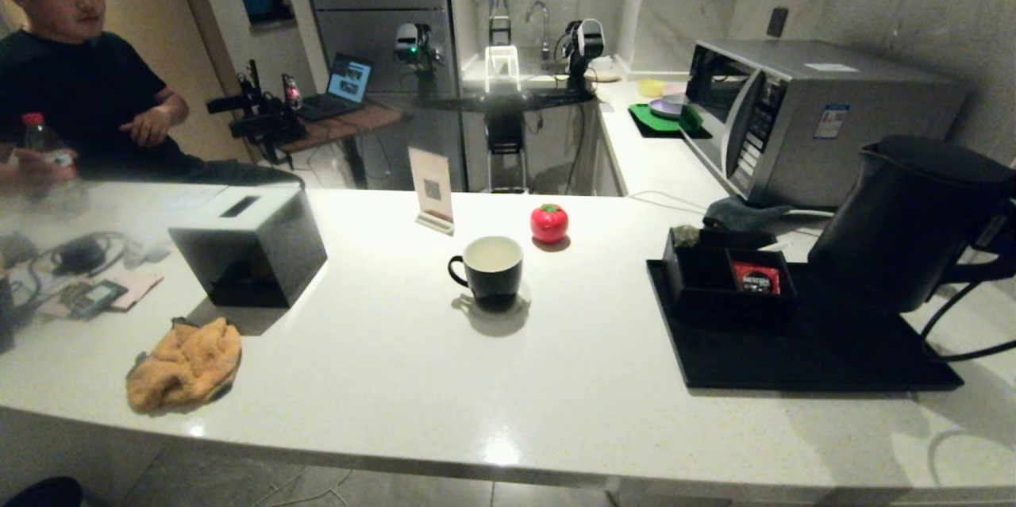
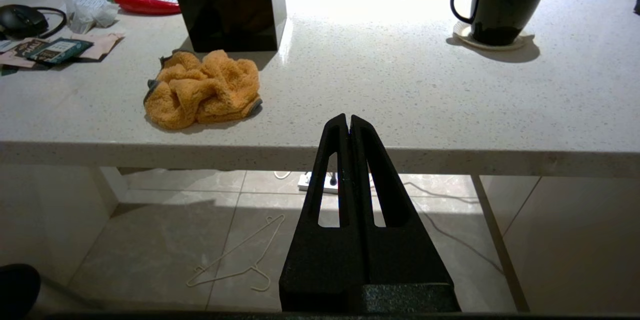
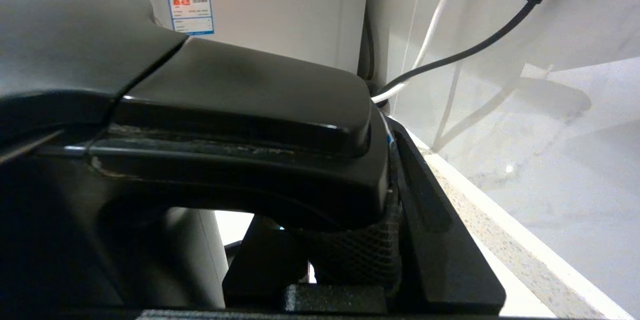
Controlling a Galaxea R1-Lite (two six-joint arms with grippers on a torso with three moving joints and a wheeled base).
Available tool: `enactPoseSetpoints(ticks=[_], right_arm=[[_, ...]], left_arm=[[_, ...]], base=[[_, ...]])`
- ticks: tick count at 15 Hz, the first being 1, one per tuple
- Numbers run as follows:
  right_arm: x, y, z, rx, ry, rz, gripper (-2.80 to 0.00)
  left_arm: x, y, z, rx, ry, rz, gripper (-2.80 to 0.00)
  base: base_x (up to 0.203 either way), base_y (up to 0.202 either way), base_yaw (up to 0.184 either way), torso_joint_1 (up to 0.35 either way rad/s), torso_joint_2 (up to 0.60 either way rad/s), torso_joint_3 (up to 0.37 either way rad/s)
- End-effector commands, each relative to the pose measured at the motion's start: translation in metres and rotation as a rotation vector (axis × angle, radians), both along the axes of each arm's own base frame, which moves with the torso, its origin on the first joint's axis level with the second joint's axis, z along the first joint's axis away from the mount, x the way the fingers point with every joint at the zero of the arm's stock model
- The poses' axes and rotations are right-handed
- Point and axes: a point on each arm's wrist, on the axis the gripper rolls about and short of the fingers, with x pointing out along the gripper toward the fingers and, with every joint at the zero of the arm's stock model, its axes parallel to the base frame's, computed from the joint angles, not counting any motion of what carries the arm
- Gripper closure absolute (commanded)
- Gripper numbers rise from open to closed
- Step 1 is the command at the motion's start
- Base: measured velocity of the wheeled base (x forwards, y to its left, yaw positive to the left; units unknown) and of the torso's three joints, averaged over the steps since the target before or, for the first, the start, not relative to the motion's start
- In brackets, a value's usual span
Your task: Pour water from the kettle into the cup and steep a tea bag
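The black kettle (image 1: 905, 221) stands over the far right end of the black tray (image 1: 810, 356), leaning slightly right; whether its base rests on the tray I cannot tell. My right gripper (image 3: 345, 220) is shut on the kettle's handle (image 3: 240, 94), one finger (image 3: 440, 240) on each side. The black cup (image 1: 492, 269) with a cream inside stands mid-counter on a coaster; water in it cannot be made out. A red tea-bag packet (image 1: 756, 277) lies in the compartment box (image 1: 698, 273). My left gripper (image 2: 349, 118) is shut and empty, low before the counter's front edge, the cup (image 2: 500, 2) far beyond it.
A black tissue box (image 1: 250, 245) and an orange cloth (image 1: 186, 364) sit on the counter's left. A card stand (image 1: 432, 190) and a red tomato-shaped object (image 1: 549, 222) are behind the cup. A microwave (image 1: 810, 118) stands behind the kettle. A person (image 1: 71, 71) sits far left.
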Motion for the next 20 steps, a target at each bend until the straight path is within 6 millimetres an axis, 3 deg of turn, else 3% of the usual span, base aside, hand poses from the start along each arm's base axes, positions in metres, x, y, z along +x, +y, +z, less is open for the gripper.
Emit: enactPoseSetpoints(ticks=[1, 8, 20], right_arm=[[-0.008, 0.004, 0.01, -0.015, -0.026, 0.007, 0.0], [-0.032, 0.022, 0.029, -0.018, -0.02, 0.058, 0.0], [-0.049, 0.105, 0.045, -0.004, 0.03, 0.308, 0.0]], left_arm=[[0.0, 0.0, 0.0, 0.0, 0.002, -0.001, 0.0], [0.0, 0.0, 0.0, 0.0, 0.002, 0.0, 0.0], [0.0, 0.0, 0.0, 0.0, 0.002, 0.0, 0.0]], base=[[0.0, 0.0, 0.0, 0.0, 0.0, 0.0], [0.0, 0.0, 0.0, 0.0, 0.0, 0.0], [0.0, 0.0, 0.0, 0.0, 0.0, 0.0]])
